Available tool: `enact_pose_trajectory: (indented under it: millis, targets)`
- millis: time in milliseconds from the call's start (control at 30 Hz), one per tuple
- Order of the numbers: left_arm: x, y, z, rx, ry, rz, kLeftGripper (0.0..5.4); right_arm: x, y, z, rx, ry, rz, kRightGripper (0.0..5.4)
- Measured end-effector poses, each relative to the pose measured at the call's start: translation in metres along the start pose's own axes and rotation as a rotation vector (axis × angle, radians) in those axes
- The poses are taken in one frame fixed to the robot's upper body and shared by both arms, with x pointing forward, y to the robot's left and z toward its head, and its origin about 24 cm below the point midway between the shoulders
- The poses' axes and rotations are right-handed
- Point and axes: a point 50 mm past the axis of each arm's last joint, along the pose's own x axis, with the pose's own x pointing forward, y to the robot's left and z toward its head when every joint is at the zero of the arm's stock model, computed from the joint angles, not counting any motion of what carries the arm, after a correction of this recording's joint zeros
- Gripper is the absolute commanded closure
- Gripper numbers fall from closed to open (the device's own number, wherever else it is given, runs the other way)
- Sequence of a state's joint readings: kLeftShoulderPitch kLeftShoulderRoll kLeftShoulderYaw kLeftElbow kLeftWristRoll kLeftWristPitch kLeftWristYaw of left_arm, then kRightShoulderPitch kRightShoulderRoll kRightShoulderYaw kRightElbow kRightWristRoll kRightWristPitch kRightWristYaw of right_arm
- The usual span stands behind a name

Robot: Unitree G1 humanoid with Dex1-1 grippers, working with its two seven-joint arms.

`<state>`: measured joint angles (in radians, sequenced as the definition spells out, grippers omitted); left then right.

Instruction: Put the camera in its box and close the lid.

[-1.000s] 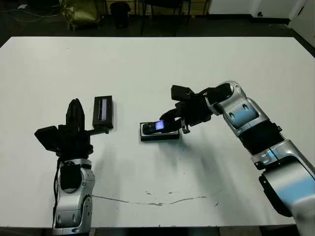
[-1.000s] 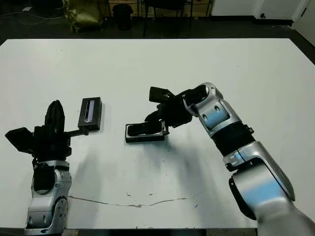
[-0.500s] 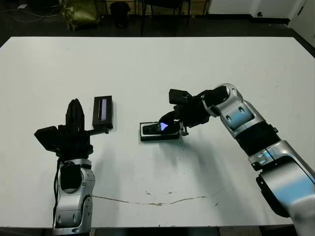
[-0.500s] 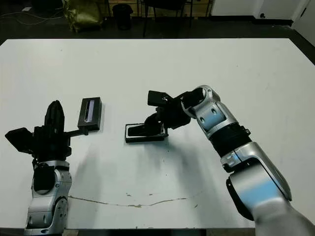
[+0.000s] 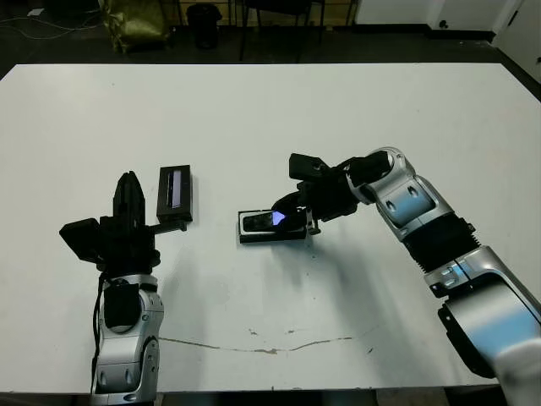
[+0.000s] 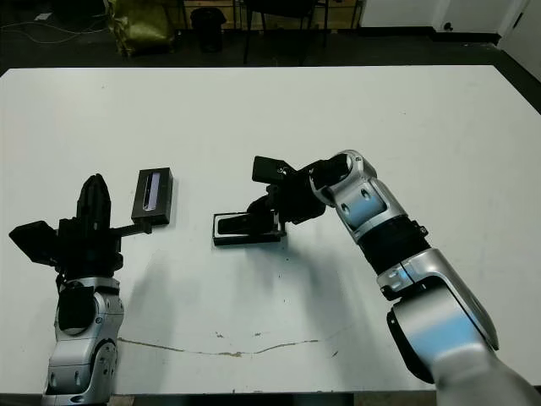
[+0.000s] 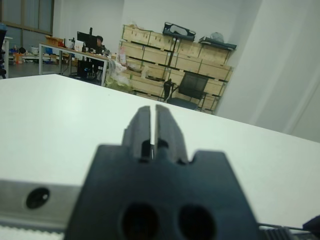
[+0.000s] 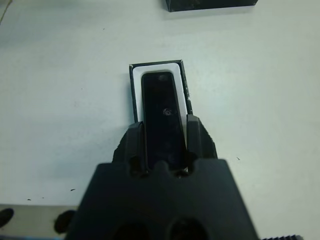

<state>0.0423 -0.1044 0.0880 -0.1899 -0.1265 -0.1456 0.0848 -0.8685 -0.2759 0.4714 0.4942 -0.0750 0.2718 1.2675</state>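
Left gripper (image 5: 128,188) hovers near the table's left front, idle, pointing away from the robot; the wrist view shows its fingers (image 7: 141,127) pressed together with just a thin slit, nothing held. Just beside it, slightly further out, the lid (image 5: 175,187) lies flat on the white table (image 5: 270,110), silvery stripe up, well apart from the box. Mid-table sits the box (image 5: 251,230), shallow black tray with white lining. The camera (image 8: 161,112) lies lengthwise over the box, far end already over the lining, near end apparently a bit raised, bluish glossy patch showing in the head view. Right gripper (image 5: 297,216) reaches in from the right at the box's right end, fingers (image 8: 193,134) clamped on the camera's long sides. Cannot tell for sure whether the camera is fully seated or tilted on the tray edge. Progress estimate: roughly the midpoint, with insertion nearly done. Remaining: press or drop the camera flat, release, fetch the lid from the left, set it over the box and close. Lid untouched so far by the look of it.
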Motion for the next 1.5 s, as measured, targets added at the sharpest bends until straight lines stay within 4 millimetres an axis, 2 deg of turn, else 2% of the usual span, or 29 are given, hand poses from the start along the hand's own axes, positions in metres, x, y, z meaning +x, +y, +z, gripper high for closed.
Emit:
enact_pose_trajectory:
  millis: [100, 300, 400, 533, 733, 1000, 1233, 1333, 1500]
  targets:
    - [0.0, 0.0, 0.0, 0.004, 0.0, -0.001, 5.4, -0.001, 0.0, -0.002, -0.057, -0.027, -0.01, 4.72]
    - [0.0, 0.0, 0.0, 0.013, -0.001, 0.002, 5.4, -0.003, -0.003, -0.004, -0.097, -0.064, -0.034, 3.54]
    - [0.0, 0.0, 0.0, 0.007, -0.001, 0.004, 5.4, -0.005, -0.004, -0.002, -0.101, -0.081, -0.046, 3.63]
    - [0.0, 0.0, 0.0, 0.007, -0.001, 0.004, 5.4, -0.009, -0.006, 0.0, -0.095, -0.11, -0.063, 3.3]
    - [0.0, 0.0, 0.0, 0.006, -0.001, 0.004, 5.4, -0.014, -0.009, 0.003, -0.116, -0.157, -0.094, 3.7]
    - [0.0, 0.0, 0.0, 0.006, -0.001, 0.004, 5.4, -0.025, -0.014, 0.007, -0.069, -0.211, -0.133, 5.38]
    - [0.0, 0.0, 0.0, 0.007, -0.001, 0.004, 5.4, -0.044, -0.018, 0.021, 0.009, -0.328, -0.414, 5.38]
    - [0.0, 0.0, 0.0, 0.007, -0.002, 0.004, 5.4, -0.049, -0.012, 0.019, 0.047, -0.363, -0.514, 5.38]
    - [0.0, 0.0, 0.0, 0.007, -0.001, 0.004, 5.4, -0.047, 0.003, 0.012, 0.082, -0.41, -0.571, 5.38]
